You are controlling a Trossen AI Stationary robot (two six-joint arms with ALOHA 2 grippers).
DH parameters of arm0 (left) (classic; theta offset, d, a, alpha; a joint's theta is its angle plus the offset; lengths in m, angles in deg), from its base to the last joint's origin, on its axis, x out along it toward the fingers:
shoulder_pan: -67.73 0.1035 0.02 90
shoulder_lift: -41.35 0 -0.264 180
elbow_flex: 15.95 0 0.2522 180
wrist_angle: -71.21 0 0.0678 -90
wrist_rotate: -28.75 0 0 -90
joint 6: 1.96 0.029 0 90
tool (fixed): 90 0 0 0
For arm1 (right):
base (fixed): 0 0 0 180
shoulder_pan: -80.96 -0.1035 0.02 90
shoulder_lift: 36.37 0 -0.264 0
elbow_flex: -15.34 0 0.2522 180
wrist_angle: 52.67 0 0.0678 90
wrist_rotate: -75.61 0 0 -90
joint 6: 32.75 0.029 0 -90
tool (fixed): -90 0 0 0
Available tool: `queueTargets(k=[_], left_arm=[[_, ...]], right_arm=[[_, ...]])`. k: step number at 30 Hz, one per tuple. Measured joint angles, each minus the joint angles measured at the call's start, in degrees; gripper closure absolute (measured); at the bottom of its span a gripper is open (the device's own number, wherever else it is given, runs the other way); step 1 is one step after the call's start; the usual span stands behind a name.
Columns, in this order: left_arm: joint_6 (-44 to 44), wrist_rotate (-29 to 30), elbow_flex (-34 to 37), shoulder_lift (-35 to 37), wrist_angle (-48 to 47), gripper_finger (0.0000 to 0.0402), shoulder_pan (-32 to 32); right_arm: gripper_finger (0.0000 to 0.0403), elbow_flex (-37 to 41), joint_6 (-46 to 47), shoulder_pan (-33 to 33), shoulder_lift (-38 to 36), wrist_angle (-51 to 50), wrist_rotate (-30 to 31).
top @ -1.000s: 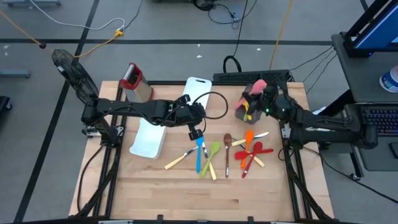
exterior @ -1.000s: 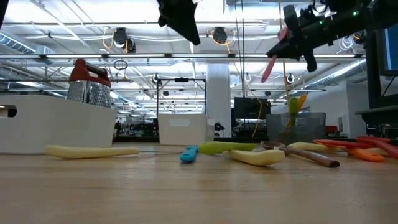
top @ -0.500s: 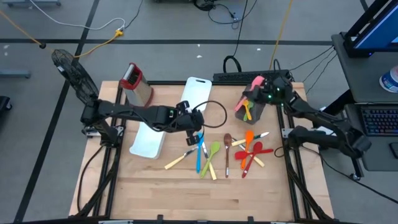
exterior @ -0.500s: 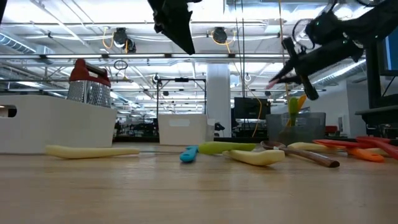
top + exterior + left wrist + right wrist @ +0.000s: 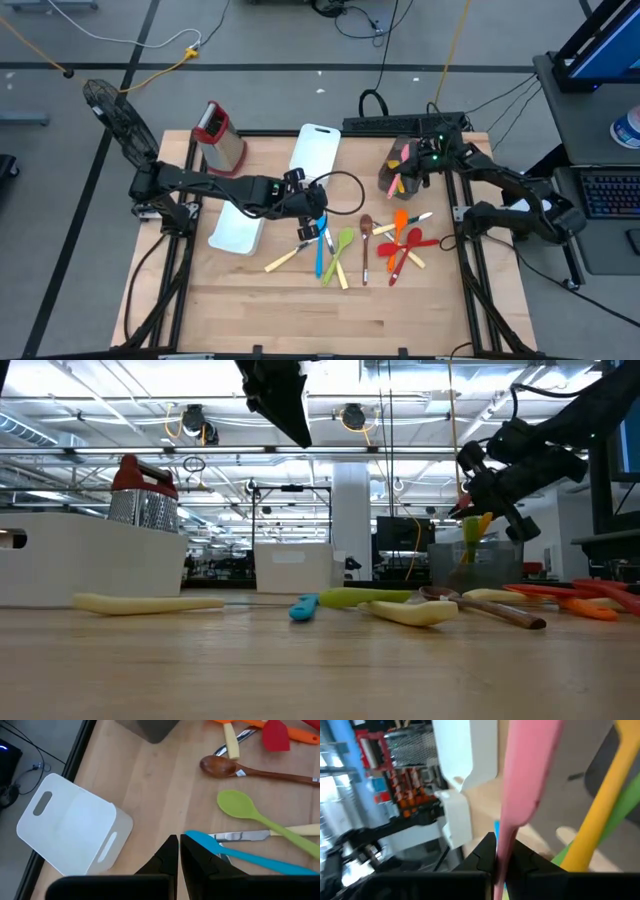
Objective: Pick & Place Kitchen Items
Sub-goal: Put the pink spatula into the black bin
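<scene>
Several kitchen items lie on the wooden table: a blue spoon (image 5: 320,250), a green spoon (image 5: 343,243), a brown wooden spoon (image 5: 366,245), red and orange ones (image 5: 405,240) and cream-handled cutlery (image 5: 285,258). My left gripper (image 5: 316,226) hovers shut and empty well above the blue spoon's bowl (image 5: 200,840). My right gripper (image 5: 420,165) is shut on a pink spatula (image 5: 530,770) at the grey container (image 5: 400,180), which stands at the far right. That container holds yellow (image 5: 600,805) and green (image 5: 620,820) utensils upright. My right gripper pinches the pink spatula's narrow neck between its two fingers. The spatula runs straight on past the fingertips, lifted clear of the table. Its broad end (image 5: 404,156) reaches over the grey container's opening. Whether it touches the container I cannot tell.
One white tray (image 5: 240,228) sits left of the utensils and another (image 5: 316,148) at the far edge. A metal grater with a red top (image 5: 222,135) stands at the far left. Bare wood lies along the near edge.
My right gripper has sunk over the grey container, rolling its wrist as it went. The pink spatula, which hung high above the container, has turned with it and come down to the container's opening. My left gripper has dropped slightly toward the blue spoon.
</scene>
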State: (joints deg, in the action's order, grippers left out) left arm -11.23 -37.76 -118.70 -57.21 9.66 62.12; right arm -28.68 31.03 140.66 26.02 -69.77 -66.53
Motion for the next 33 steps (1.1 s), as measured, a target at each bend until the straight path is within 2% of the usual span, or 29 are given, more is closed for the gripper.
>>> queueTargets(k=[8,15,27,33], left_arm=[[1.5,0.0,0.0,0.0,-0.4,0.0380,0.0],[2.8,0.0,0.0,0.0,-0.5,0.0380,0.0],[3.1,0.0,0.0,0.0,-0.4,0.0380,0.0],[3.1,0.0,0.0,0.0,-0.4,0.0380,0.0]], right_arm=[[0.0394,0.0,1.0,2.8,0.0,-5.9,-6.6],[0.0393,0.0,-2.0,5.8,0.0,-14.7,-8.1],[0.0393,0.0,-2.6,6.6,0.4,-14.9,-13.2],[0.0382,0.0,-5.0,5.7,3.5,-14.5,-15.7]])
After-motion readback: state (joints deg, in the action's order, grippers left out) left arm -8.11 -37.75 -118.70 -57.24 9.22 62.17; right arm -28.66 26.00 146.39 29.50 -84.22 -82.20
